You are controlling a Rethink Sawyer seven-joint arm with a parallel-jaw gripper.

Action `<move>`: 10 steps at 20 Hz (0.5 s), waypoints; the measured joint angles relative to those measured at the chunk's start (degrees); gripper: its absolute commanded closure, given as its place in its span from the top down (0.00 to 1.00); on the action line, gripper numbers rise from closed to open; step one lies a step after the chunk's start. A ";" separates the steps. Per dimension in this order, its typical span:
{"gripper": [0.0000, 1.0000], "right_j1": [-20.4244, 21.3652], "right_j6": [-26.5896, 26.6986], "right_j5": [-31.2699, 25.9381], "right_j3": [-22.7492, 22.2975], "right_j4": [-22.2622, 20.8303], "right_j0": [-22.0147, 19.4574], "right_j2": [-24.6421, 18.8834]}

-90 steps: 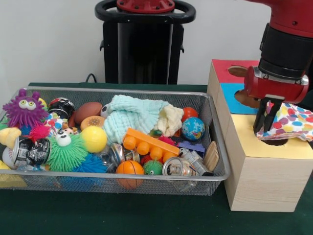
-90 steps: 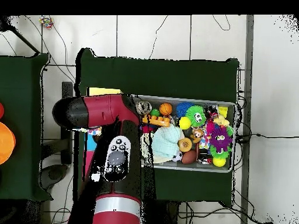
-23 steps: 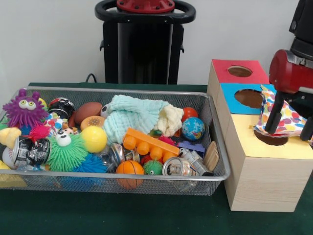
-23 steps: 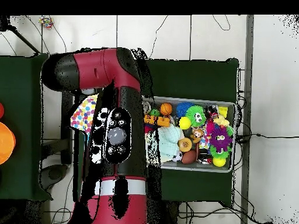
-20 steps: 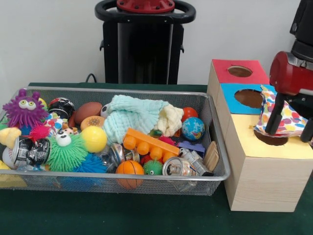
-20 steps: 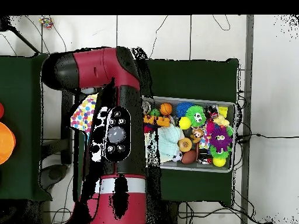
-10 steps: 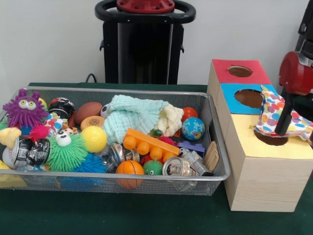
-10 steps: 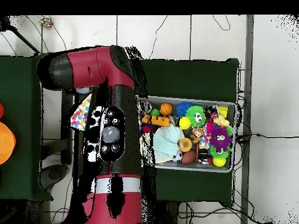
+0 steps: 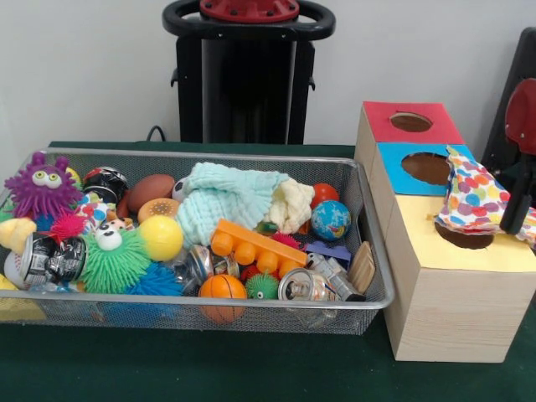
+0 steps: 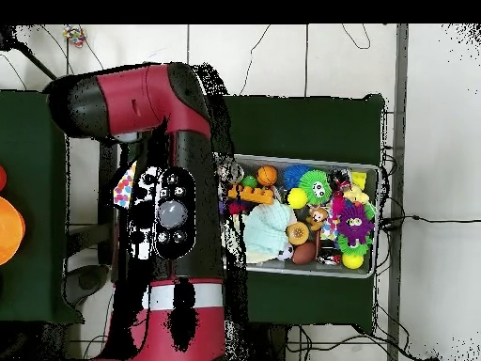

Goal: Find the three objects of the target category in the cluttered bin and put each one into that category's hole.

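Claw [image 9: 517,213] is hanging at the wooden box's [image 9: 448,306] right edge, spread open. Spotted cloth [image 9: 473,199] is lying over the yellow section's hole.

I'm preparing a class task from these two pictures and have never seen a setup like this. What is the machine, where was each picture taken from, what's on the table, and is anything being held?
The machine is a red and black robot arm. One picture looks across the table at it; the other looks straight down.

On the green table sits a wire bin crowded with toys, balls, cans and a pale cloth. Beside it stands a wooden box with red, blue and yellow tops, each with a hole.

A spotted cloth lies bunched over the yellow hole, not fully in. The end effector shows only at the front view's right edge, beside that cloth; it grips nothing.
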State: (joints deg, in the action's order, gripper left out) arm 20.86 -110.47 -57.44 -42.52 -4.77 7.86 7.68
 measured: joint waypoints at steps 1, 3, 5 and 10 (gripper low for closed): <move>1.00 -0.01 0.00 -0.01 0.15 0.09 -0.02 -0.02; 1.00 -0.01 0.00 -0.01 0.32 0.41 -0.07 -0.11; 1.00 -0.01 0.00 -0.01 0.36 1.09 -0.22 -0.36; 1.00 0.01 0.00 -0.39 0.36 2.26 -0.53 -1.22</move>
State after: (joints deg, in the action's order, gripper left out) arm 20.87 -110.47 -57.83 -42.16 -2.52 7.33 6.46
